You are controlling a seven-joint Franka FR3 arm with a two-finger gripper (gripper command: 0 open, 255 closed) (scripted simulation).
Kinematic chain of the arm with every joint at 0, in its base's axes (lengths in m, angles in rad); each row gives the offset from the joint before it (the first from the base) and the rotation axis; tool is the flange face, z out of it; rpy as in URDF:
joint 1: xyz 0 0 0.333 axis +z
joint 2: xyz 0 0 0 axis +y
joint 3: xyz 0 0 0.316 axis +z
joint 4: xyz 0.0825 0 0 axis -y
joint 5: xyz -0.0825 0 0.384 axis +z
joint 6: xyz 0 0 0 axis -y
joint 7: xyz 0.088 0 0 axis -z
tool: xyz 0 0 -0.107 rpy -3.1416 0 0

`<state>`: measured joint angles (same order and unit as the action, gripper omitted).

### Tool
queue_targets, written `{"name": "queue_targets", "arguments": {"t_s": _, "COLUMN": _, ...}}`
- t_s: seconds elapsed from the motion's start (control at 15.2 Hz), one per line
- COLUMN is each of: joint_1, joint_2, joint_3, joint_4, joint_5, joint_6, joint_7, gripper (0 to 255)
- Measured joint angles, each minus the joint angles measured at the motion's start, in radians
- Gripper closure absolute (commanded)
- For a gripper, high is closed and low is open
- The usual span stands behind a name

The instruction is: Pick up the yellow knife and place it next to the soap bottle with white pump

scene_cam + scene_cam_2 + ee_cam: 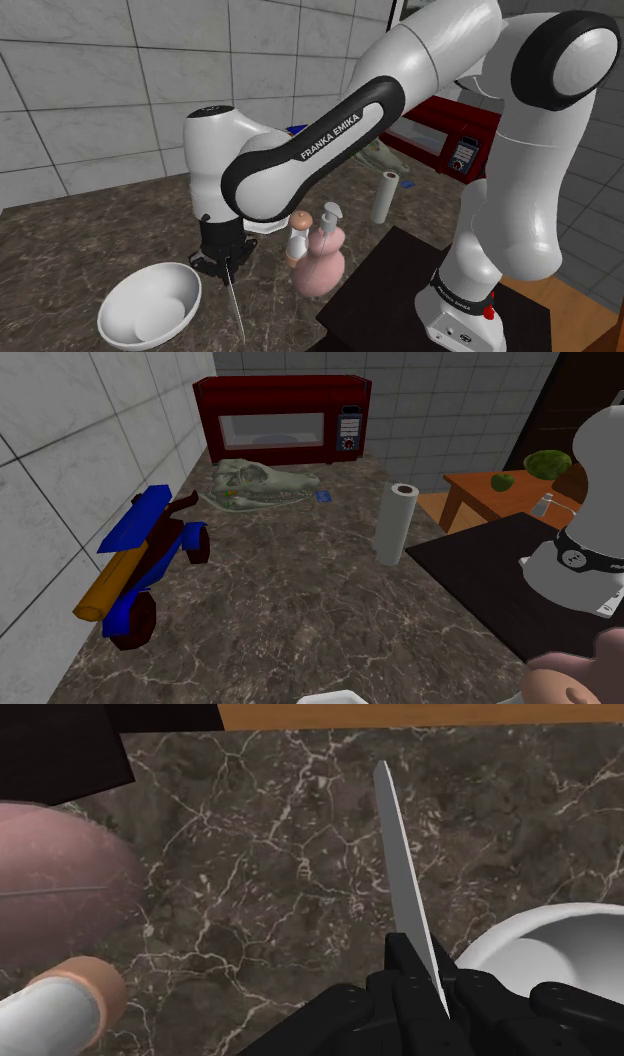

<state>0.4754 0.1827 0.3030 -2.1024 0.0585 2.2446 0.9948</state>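
My black gripper hangs low over the dark marble counter, shut on a knife. The thin grey blade points down toward the counter's front edge; the handle is hidden inside the fingers. In the wrist view the blade runs straight out from the gripper. The pink, round soap bottle with a white pump stands just to the shoulder view's right of the gripper. It shows as a pink bulge in the wrist view.
A white bowl sits close beside the blade. A small white bottle with a tan cap stands against the soap bottle. Farther back are a paper towel roll, a skull, a red microwave and a blue toy motorcycle.
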Motion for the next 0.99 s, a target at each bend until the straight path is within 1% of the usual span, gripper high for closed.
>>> {"name": "queue_targets", "arguments": {"t_s": 0.99, "joint_1": 0.016, "joint_2": 0.139, "joint_3": -0.017, "joint_4": -0.038, "joint_5": -0.045, "joint_6": 0.181, "joint_7": 0.019, "gripper": 255}}
